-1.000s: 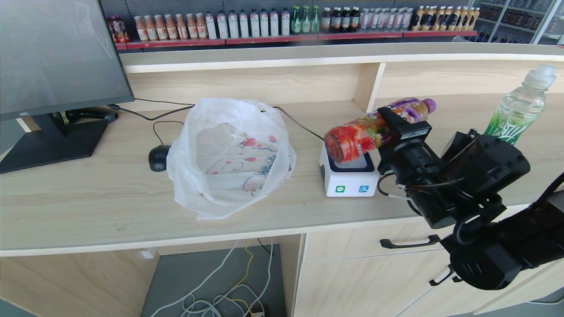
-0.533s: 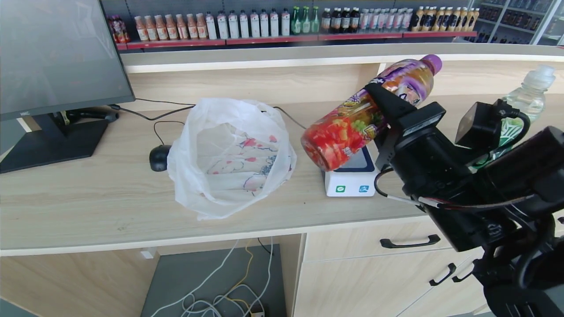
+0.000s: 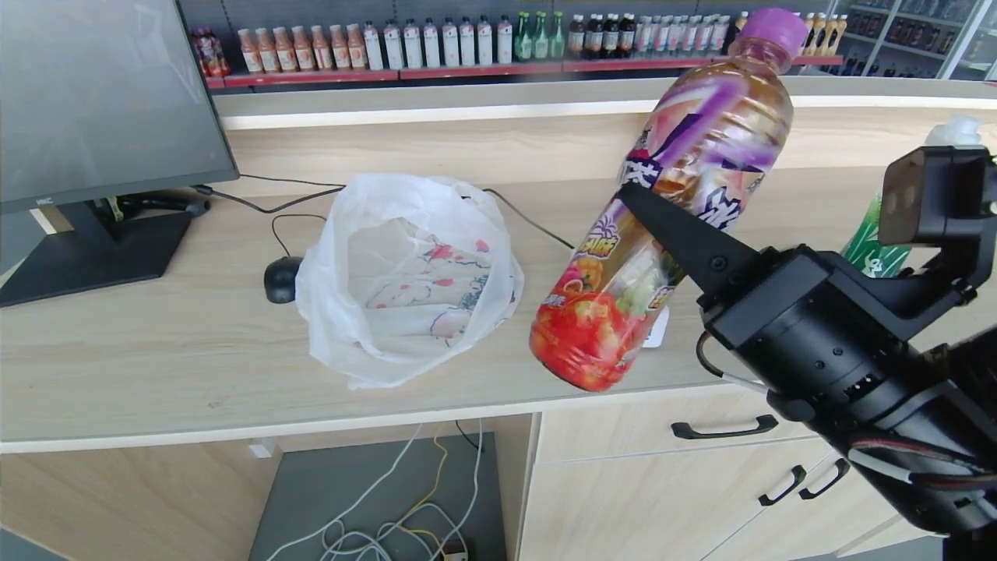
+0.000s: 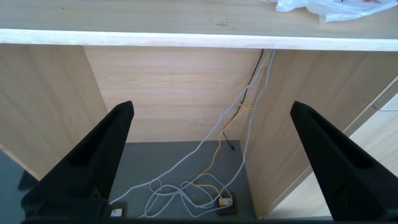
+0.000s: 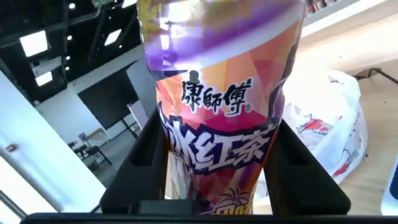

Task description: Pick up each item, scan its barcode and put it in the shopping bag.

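My right gripper (image 3: 662,226) is shut on a drink bottle (image 3: 685,179) with a purple cap and a colourful fruit label. It holds the bottle tilted, cap up, high above the counter's front edge and to the right of the white shopping bag (image 3: 405,273). In the right wrist view the bottle (image 5: 217,118) sits between the two black fingers (image 5: 146,149), with the bag (image 5: 329,124) beyond. The white scanner (image 3: 659,331) is almost hidden behind the bottle. My left gripper (image 4: 211,109) is open, in front of the counter, facing the space beneath it.
A green-labelled water bottle (image 3: 868,241) stands at the counter's right, behind my right arm. A monitor (image 3: 101,93) is at the left, with a black mouse (image 3: 280,280) beside the bag. Cables (image 4: 205,180) lie on the floor below. Drawers (image 3: 724,428) are under the counter.
The right arm has raised the bottle from just over the scanner towards the camera, tilting it from nearly lying to steeply upright. The bag has not moved.
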Motion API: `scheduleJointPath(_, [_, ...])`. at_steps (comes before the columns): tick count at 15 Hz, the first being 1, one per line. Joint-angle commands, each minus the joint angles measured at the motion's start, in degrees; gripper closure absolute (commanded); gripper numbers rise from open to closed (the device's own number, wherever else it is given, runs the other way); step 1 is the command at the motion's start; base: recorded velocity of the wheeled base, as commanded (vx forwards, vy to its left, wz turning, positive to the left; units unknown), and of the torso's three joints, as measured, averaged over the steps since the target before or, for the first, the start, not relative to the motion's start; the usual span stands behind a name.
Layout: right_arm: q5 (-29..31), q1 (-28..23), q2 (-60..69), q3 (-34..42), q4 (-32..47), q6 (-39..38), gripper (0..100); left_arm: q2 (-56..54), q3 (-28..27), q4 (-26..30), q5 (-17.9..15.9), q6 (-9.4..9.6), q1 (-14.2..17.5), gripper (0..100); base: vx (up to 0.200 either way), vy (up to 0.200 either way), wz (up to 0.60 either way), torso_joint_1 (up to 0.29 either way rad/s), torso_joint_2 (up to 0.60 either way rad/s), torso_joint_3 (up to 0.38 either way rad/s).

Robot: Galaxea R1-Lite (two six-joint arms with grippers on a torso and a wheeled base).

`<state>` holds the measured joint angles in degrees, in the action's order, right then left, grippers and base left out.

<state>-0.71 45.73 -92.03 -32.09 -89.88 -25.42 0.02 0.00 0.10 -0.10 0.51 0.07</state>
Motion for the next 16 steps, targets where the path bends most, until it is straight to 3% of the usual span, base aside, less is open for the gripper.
scheduleJointPath(1, [-5.18, 0.06, 1.68, 0.88, -0.12, 7.66, 100, -0.02, 0.00, -0.01, 0.01, -0.07, 0.01, 0, 0.000, 0.000, 0.00, 0.000, 0.00, 0.000])
scheduleJointPath(5, [-6.15, -1.96, 3.35, 3.52, -0.12, 28.05, 100, -0.02, 0.00, -0.01, 0.10, 0.02, 0.01, 0, 0.000, 0.000, 0.00, 0.000, 0.00, 0.000])
scheduleJointPath(7, [-4.21, -2.31, 3.43, 5.10, -0.12, 32.54, 100, -0.02, 0.00, -0.01, 0.01, 0.02, 0.01, 0, 0.000, 0.000, 0.00, 0.000, 0.00, 0.000])
scheduleJointPath(10, [3.26, -3.80, 3.43, 4.58, -0.12, 33.68, 100, -0.02, 0.00, -0.01, 0.01, 0.02, 0.01, 0, 0.000, 0.000, 0.00, 0.000, 0.00, 0.000])
scheduleJointPath(16, [3.70, -6.97, 7.39, 5.81, -0.12, 32.27, 100, -0.02, 0.00, -0.01, 0.01, 0.02, 0.01, 0, 0.000, 0.000, 0.00, 0.000, 0.00, 0.000])
